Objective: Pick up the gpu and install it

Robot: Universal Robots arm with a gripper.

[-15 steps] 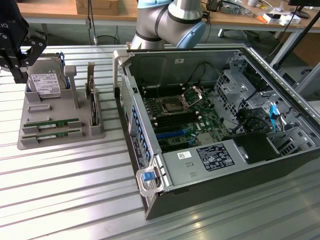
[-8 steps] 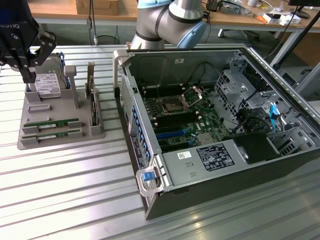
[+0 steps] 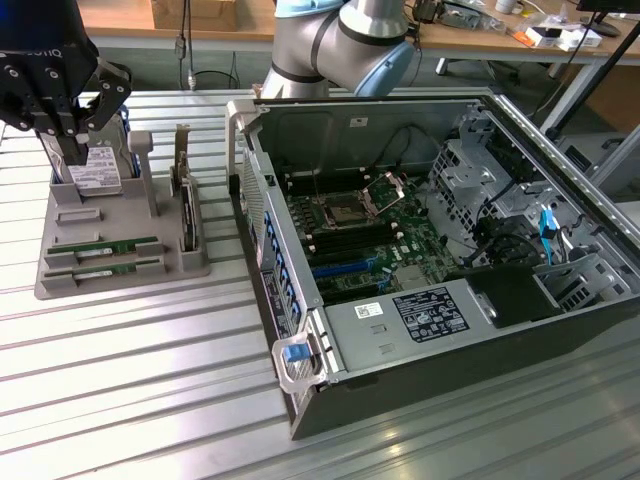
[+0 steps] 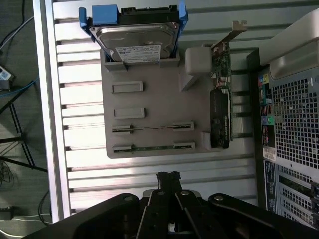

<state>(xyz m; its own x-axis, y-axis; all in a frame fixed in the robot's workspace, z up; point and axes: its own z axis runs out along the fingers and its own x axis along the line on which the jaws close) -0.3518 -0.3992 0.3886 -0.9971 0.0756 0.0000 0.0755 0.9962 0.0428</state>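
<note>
A RAM module (image 3: 105, 247) (image 4: 152, 128), the thin green stick, stands on edge in a slot of the grey holder (image 3: 60, 285) (image 4: 149, 102). A second, similar stick (image 3: 105, 268) sits in the slot just beside it. The gpu is untouched, so the pick-up has not yet been made and the work is at the approach. The gripper (image 3: 72, 150) (image 4: 168, 177) hangs above the holder with its fingertips pressed together, holding nothing and clear of every part. From here, a grasp would call for the jaws to part, line up across the dark card's narrow top edge, and come down on it. The open computer case (image 3: 300, 365) lies at the exterior view's right, its motherboard (image 3: 360, 230) exposed and well apart from the holder. The holder also carries a silver hard drive (image 3: 98, 168) (image 4: 137, 37) and the gpu, a dark card (image 3: 185, 205) (image 4: 219, 119) with a metal bracket. The gripper body shows letters that look like part of "ROBOTIQ", though the start is cut off. The drive's white label and the black sticker (image 3: 430, 312) inside the case carry print too fine to read.
</note>
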